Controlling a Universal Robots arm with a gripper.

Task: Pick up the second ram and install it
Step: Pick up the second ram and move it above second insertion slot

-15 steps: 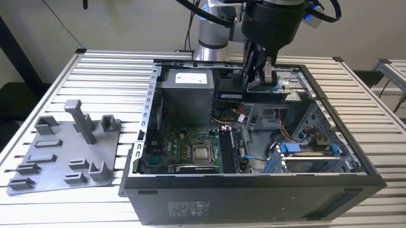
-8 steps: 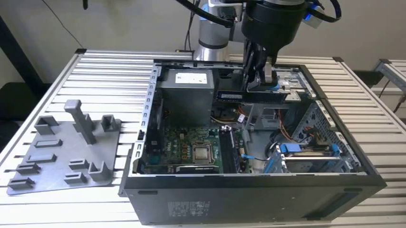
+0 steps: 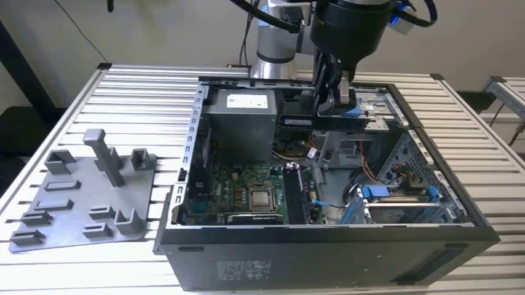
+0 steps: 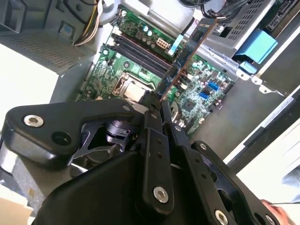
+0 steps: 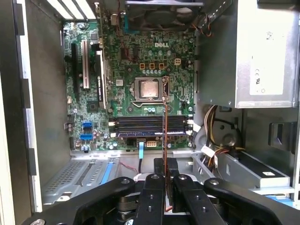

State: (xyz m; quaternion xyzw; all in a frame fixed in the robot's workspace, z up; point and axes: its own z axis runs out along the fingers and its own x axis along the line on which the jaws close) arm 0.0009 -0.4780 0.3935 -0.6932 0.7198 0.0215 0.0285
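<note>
Two black fingers [image 5: 157,187] of the gripper [image 5: 166,163] are pressed onto the ram [image 5: 165,136] from both sides, so the jaws are pinching it and nothing else. The second wrist view shows the same grip: the gripper [image 4: 158,104] holds the ram [image 4: 185,56] at its near part and the rest reaches out free beyond the fingertips.

So the pick-up part looks done. The ram hangs in the air inside the open case, above the green board [image 5: 126,61], and touches nothing under it. It is not yet in any of the slots [image 5: 150,126], so the install part is left to do. In both wrist views its long side seems to run across the slots, not along them. Whether one of the slots already has a stick in it is hard to tell.

The ram itself is very thin and flat. From the first wrist view it is seen on its edge, as a narrow red-brown line. From the second wrist view one dark face shows a little, long and narrow. In the exterior view the ram [image 3: 297,122] is a dark bar with a pale label, held level under the gripper [image 3: 336,114], high over the case [image 3: 328,236].

Beyond the slots lies the square socket [image 5: 149,88]. Further away, at the exterior view's left, the grey plate [image 3: 82,196] with upright posts lies on the slatted table [image 3: 139,92], well apart from the ram.
</note>
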